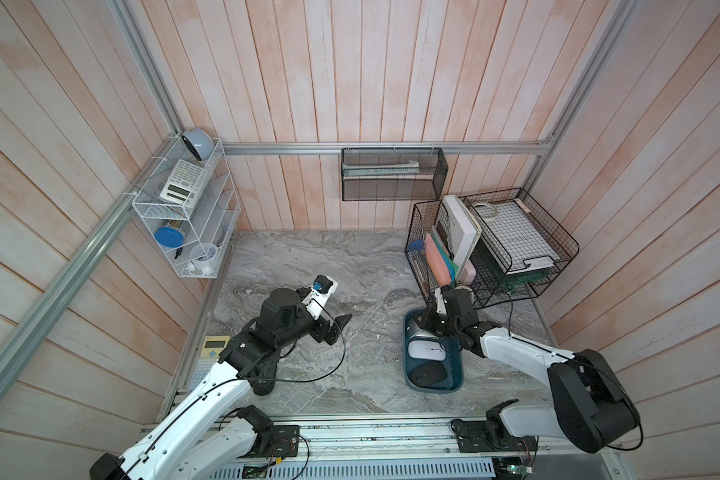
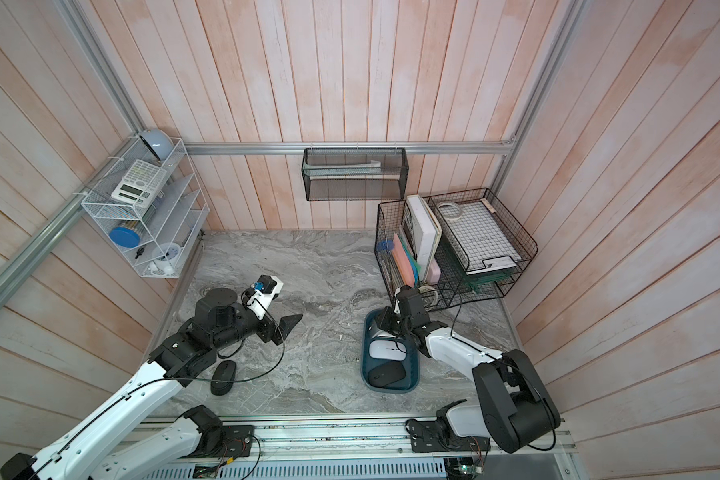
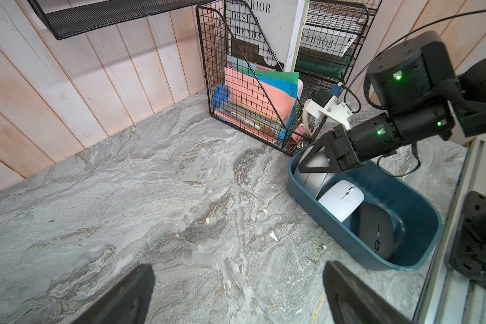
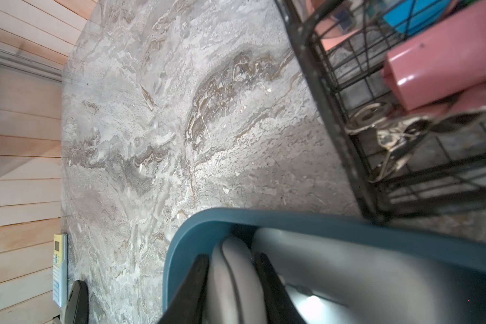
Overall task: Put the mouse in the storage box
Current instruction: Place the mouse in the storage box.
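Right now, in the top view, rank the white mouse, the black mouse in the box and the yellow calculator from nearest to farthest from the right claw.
1. White mouse, mid storage box, right beside the right claw.
2. Black mouse, at the box's end toward the robot.
3. Yellow calculator, far across on the robot's left side.

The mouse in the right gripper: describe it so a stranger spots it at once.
On the marble table, before the black wire baskets, sits the teal storage box. Of three mice inside, the silver-grey mouse lies at the basket end, clamped by the right gripper. Its neighbours: a white mouse, then a black mouse.
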